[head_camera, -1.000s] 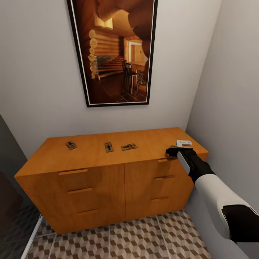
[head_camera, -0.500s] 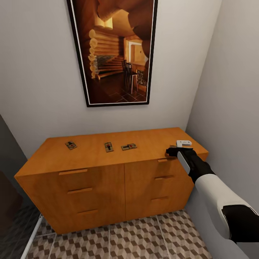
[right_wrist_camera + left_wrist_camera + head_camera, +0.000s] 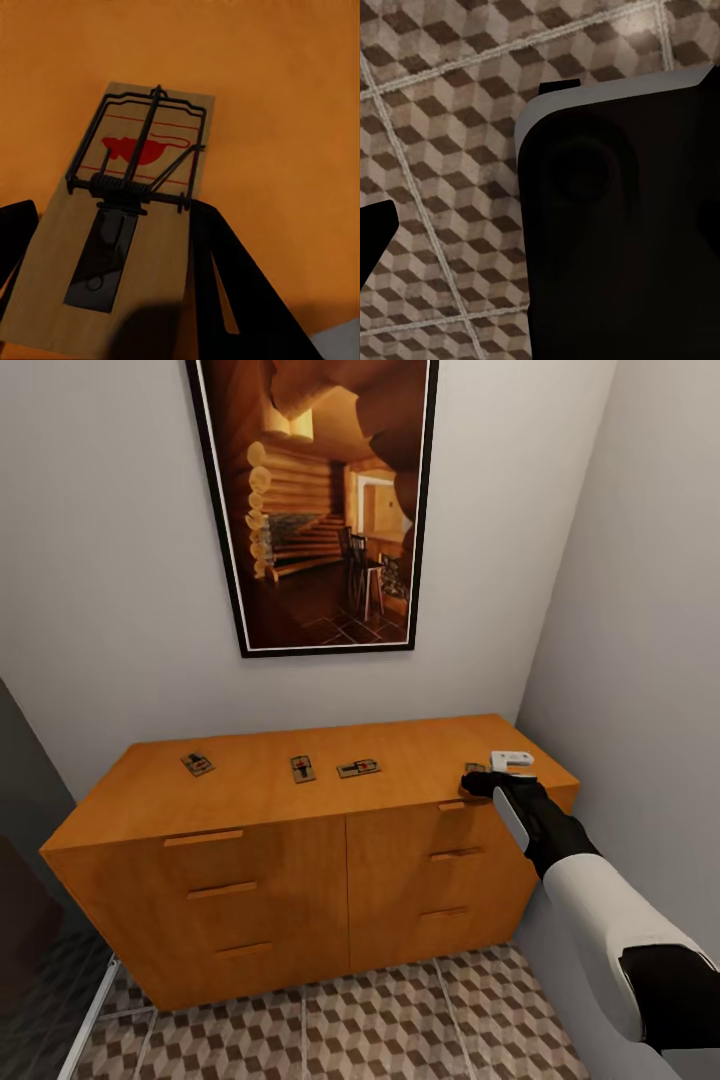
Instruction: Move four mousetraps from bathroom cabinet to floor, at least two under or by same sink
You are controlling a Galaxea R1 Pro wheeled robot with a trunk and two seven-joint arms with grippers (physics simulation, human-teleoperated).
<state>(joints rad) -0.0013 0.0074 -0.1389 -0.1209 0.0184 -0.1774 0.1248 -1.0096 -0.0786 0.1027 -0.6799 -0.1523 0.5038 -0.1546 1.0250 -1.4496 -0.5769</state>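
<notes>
Four mousetraps lie on the flat top of the orange-brown cabinet. Three of them sit apart in a row: one at the left, one in the middle and one just right of it. The fourth mousetrap lies near the cabinet's right front corner. My right gripper stands open over it, one dark finger along its long edge and the other finger a little off the opposite edge. My left gripper hangs over the bathroom floor, one fingertip showing.
The cabinet stands in a corner, with a grey wall close on the right and a framed picture above it. Cube-patterned floor tiles run in front of the drawers. A dark rounded robot part blocks much of the left wrist view.
My right forearm has shifted slightly and the gripper has eased back a little, so the far end of the fourth mousetrap now shows beyond the fingers. The other three mousetraps have not moved.
</notes>
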